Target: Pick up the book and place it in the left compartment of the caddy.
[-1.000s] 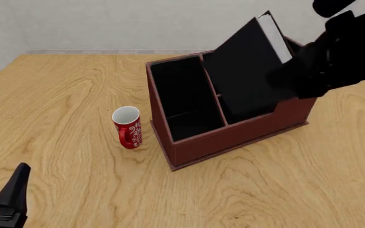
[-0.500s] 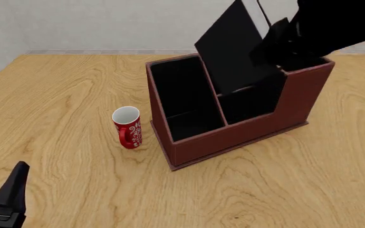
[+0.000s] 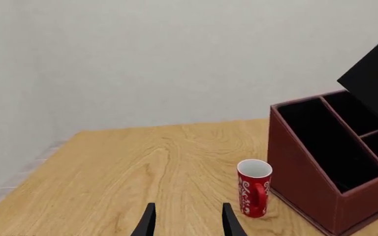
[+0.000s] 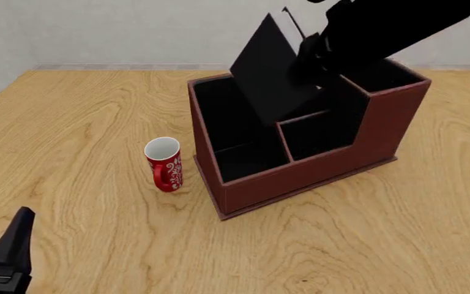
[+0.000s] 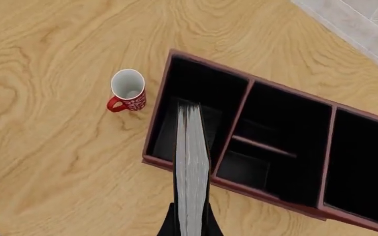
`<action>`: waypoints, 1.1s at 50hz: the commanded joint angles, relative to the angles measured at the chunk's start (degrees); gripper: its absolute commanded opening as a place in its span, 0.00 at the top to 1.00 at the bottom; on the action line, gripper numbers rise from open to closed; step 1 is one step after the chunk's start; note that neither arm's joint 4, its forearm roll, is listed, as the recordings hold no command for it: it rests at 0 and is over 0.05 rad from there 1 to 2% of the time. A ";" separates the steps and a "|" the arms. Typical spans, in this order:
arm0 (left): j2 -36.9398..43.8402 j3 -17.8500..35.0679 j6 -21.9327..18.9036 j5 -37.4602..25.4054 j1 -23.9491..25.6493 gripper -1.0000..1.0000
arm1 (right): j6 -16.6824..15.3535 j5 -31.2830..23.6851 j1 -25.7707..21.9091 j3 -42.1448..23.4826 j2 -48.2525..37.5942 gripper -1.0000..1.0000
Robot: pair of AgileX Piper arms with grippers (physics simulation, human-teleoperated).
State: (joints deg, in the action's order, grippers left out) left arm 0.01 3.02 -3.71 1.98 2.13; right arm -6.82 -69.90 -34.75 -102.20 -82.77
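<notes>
Left of the caddy (image 4: 300,147), the left end effector (image 3: 187,221) is sitting low over the table (image 4: 80,104) with its two fingers spread apart and nothing between them; in the front view only one dark finger is showing at the near left corner. The red mug (image 4: 164,164) is standing upright on the table just beside the caddy's lower-walled end, apart from it, with its white interior facing up. The caddy is resting on the table at a slight angle, its left compartment (image 4: 235,125) lying open and black-lined beside the mug. The book (image 4: 269,70) is hanging tilted in the air above the caddy, its lower corner reaching down over the divider between the left compartment and the middle sections; in the right wrist view its white page edges (image 5: 192,167) are lining up over the left compartment. The right end effector (image 5: 190,223) is clamping the book by its upper end, fingers closed against both covers.
</notes>
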 commanded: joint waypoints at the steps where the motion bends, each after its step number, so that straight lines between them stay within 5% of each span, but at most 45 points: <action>1: 0.00 -0.09 0.32 0.08 -0.61 0.00 | -0.14 0.04 0.86 -1.48 -3.84 1.00; 18: 0.00 -0.36 0.01 0.22 -0.55 0.00 | -1.99 1.31 3.51 -0.20 -6.94 1.00; 55: 0.00 -2.48 0.02 1.32 -1.10 0.00 | 0.17 8.95 0.12 5.16 -11.89 1.00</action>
State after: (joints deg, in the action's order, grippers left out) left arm 0.01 0.89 -3.67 3.24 1.13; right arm -8.39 -62.92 -34.07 -97.52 -93.71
